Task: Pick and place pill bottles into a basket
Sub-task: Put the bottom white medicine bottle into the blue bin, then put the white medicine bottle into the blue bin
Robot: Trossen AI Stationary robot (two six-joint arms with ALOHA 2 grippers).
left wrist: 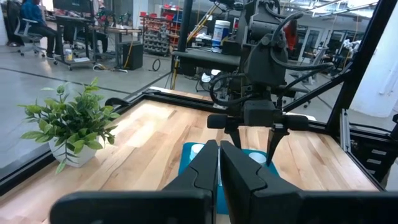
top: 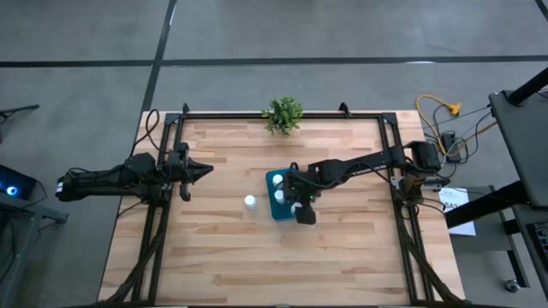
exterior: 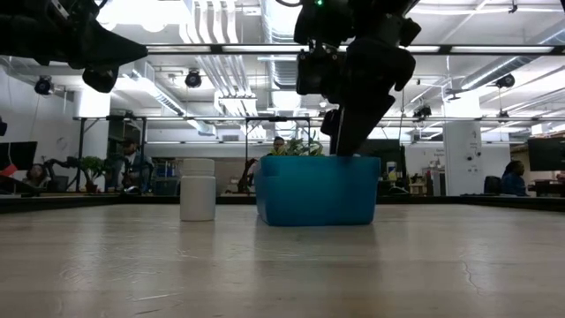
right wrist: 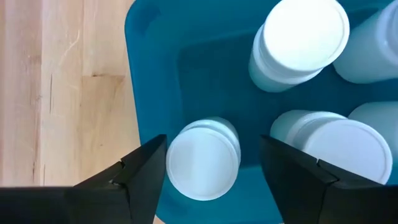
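Leftmost, the left gripper [top: 208,170] is held above the table's [top: 342,257] left side with its fingers pressed together and nothing between them. Just right of it, one pill bottle [top: 250,203] is seen standing upright on the wood, beside the basket [top: 276,182] but apart from it. The basket is placed near the table's middle, and much of it is covered from above by the right arm. The right gripper [top: 301,204] is poised over the basket's near end, its fingers spread wide with a capped bottle [right wrist: 203,160] standing between them; whether the fingers touch that bottle cannot be told. In the right wrist view, five white bottles are counted inside the basket, two of them cut off at the picture's edge, so six are counted in all with the one outside. From table height, the basket's contents are hidden by its wall. One small potted plant [top: 283,114] is set at the far edge.
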